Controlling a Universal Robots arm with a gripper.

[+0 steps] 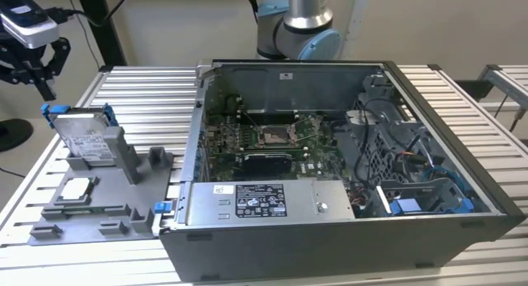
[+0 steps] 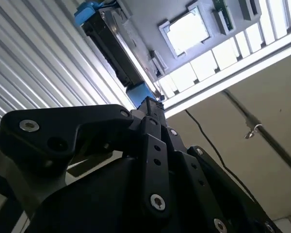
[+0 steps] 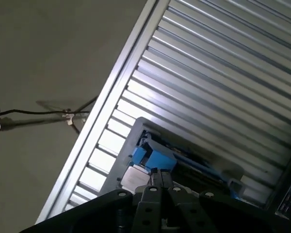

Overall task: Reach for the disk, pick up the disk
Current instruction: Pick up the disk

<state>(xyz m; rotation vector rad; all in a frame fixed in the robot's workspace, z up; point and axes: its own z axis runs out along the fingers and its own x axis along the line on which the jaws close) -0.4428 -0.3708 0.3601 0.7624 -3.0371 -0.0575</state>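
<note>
Ribbed metal slats form the counter [image 1: 140,88] in the exterior view. It carries an open computer case [image 1: 347,236] with its motherboard exposed. Towards the exterior view's left sits a grey holding fixture [image 1: 107,218]. The disk [image 1: 86,138] stands on edge in that fixture, leaning back, with its blue bracket showing at the upper corners and its white label facing the camera. A small silver chip [image 1: 76,188] lies flat in the fixture below it. The end effector [image 1: 39,82] hangs above the disk and slightly towards the exterior view's left, clearly apart from it. Its black fingers are drawn together to a point and grip nothing.

In the second wrist view, the end effector [image 2: 149,103] points at the disk [image 2: 111,39], seen along its thin edge with blue bracket ends at either side. The chip [image 2: 186,30] is beyond. A gap separates the tips from the bracket.

In the first wrist view, the closed tips of the end effector [image 3: 159,174] line up with the blue-framed disk [image 3: 157,158] on the slatted counter [image 3: 223,73].

By my reading, the reach is under way but not complete. There is no contact, the fingers are not spread around the disk, and the whole pickup remains to be done.
</note>
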